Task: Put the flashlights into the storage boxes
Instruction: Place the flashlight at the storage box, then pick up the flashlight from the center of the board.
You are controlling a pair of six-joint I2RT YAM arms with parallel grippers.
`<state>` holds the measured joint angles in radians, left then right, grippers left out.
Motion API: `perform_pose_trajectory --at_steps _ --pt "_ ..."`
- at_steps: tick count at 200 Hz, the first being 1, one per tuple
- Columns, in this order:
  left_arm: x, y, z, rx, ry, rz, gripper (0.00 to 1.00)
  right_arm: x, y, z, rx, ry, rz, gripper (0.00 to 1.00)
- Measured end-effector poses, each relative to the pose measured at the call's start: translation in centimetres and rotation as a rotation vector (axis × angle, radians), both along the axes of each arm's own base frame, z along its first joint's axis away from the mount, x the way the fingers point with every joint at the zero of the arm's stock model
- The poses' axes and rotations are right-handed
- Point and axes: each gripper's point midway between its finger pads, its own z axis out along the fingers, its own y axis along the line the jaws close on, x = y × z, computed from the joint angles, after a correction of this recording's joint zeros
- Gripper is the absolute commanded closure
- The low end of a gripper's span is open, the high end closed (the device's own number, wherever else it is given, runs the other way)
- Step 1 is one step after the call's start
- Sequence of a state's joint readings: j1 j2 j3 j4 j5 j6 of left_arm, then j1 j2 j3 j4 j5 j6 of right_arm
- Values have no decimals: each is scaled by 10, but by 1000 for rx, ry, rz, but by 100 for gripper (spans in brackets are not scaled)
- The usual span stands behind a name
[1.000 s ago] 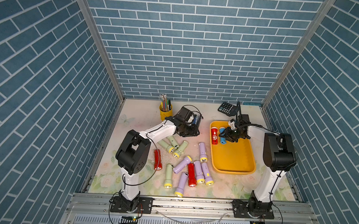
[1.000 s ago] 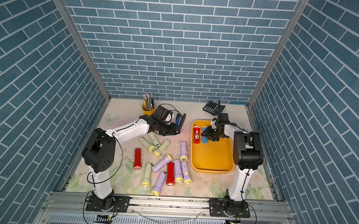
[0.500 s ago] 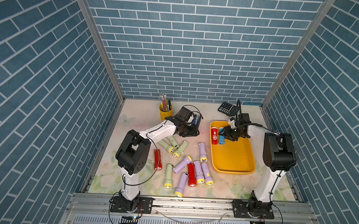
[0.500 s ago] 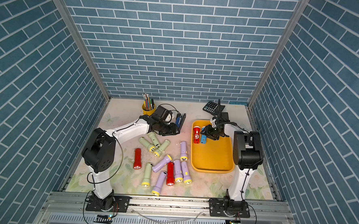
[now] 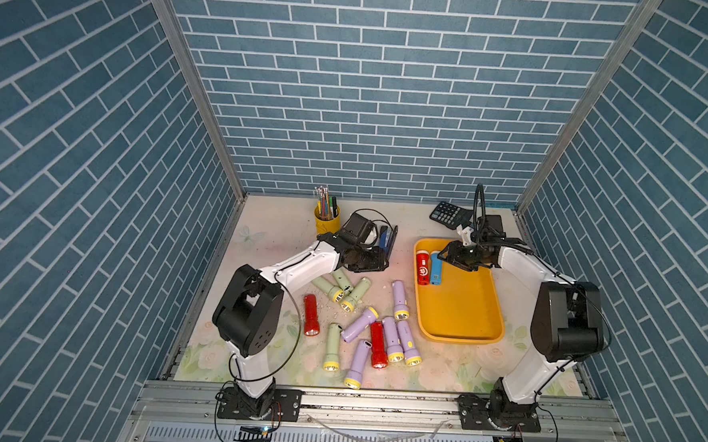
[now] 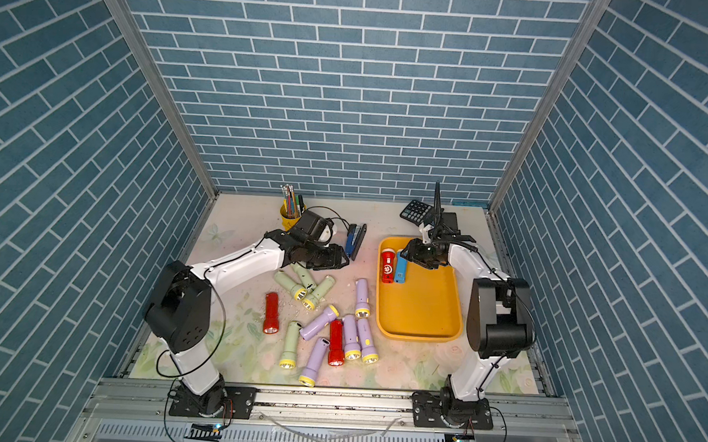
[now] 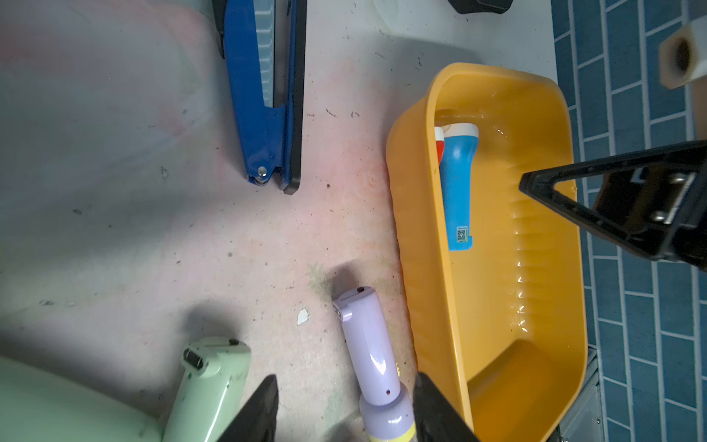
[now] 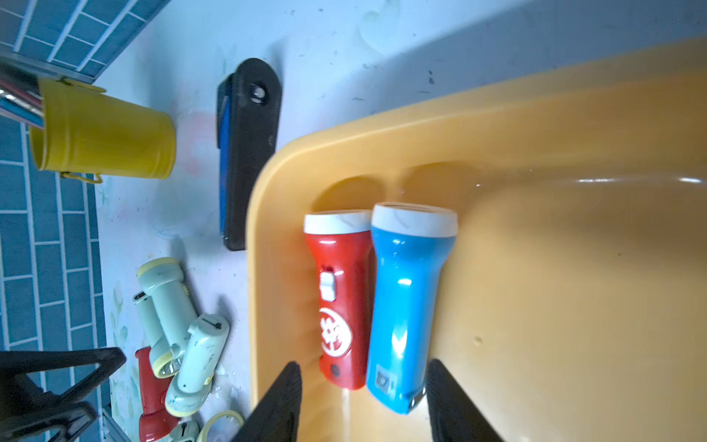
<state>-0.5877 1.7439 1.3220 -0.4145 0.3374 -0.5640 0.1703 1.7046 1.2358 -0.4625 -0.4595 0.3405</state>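
Flashlights are seen scattered beside the tray; one lilac flashlight is framed lengthwise between the wide, empty fingers of the nearer left gripper. The right gripper is parted, empty, over two already inside.

Blue brick-pattern walls on three sides; pale floral tabletop; metal rail front.

Both top views look steeply down from high at the near edge onto the whole surface. Wrist views hang close over its far part, sharing the orange-yellow tray.
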Motion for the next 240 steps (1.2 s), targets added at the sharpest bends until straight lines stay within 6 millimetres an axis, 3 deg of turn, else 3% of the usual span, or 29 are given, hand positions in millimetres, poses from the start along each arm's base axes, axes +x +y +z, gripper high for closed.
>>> perform_pose_trajectory --at_steps 47,96,127,159,194,240 --pt "-34 30 14 24 -27 14 43 -51 56 41 -84 -84 151 47" --pt "-70 59 0 63 -3 24 42 -107 95 43 -152 -84 240 47" --pt "-78 78 -9 67 17 64 42 -121 110 38 -183 -80 261 47" --pt "-77 98 -17 72 49 132 43 -131 132 20 -240 -39 315 47" --pt "-77 124 -29 96 103 226 43 -130 160 9 -258 -21 366 47" --pt "-85 161 -31 168 144 325 43 -129 191 4 -246 -20 418 47"
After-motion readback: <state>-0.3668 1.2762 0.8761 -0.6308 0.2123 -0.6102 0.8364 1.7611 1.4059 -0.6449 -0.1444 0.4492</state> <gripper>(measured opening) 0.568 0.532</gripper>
